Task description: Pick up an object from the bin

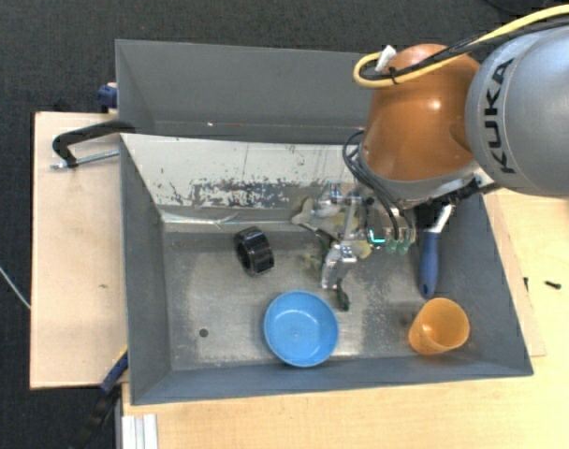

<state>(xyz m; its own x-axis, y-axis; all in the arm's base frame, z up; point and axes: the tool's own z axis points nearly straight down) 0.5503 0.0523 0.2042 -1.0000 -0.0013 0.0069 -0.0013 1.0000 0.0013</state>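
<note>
Orange wrist cover point(420, 120) tops 1 KUKA arm point(537, 110) | gripper point(338, 283) hangs low, grip unreadable | blue bowl point(301, 328) just beside, toward view's lower left

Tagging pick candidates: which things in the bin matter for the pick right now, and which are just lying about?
In play: hand, bin, blue bowl nearest the hand.
Lying about: small black cylinder, orange cup, blue handle by the right wall.
</note>
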